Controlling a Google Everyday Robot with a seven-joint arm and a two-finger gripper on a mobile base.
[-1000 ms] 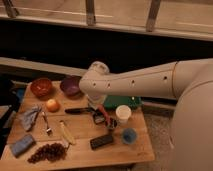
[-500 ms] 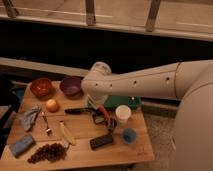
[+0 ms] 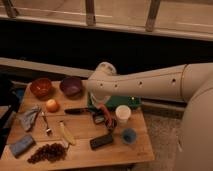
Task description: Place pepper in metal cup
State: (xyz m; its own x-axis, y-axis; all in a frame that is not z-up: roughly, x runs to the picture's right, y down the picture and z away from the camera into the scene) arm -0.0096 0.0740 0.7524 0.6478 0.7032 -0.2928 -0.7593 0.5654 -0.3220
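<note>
Scene: a wooden counter [image 3: 80, 150] is seen from above, with a white robot arm [image 3: 150, 85] reaching in from the right.
End effector: the end effector [image 3: 106, 119] is lowered over the middle of the counter, just left of the white cup; its fingers are closed.
Pepper: the pepper [image 3: 102, 109] is seen as a red-orange sliver at the end effector; whether it is gripped cannot be told.
Metal cup: it cannot be made out with certainty.
Cups: a white cup [image 3: 122, 114] is set right of centre, with a blue cup [image 3: 128, 135] in front of it.
Bowls: a red-brown bowl [image 3: 41, 87] and a purple bowl [image 3: 71, 86] are placed at the back left.
Other items: an orange fruit [image 3: 52, 105], a pale yellow item [image 3: 66, 134], and dark grapes [image 3: 48, 152] are laid on the left.
</note>
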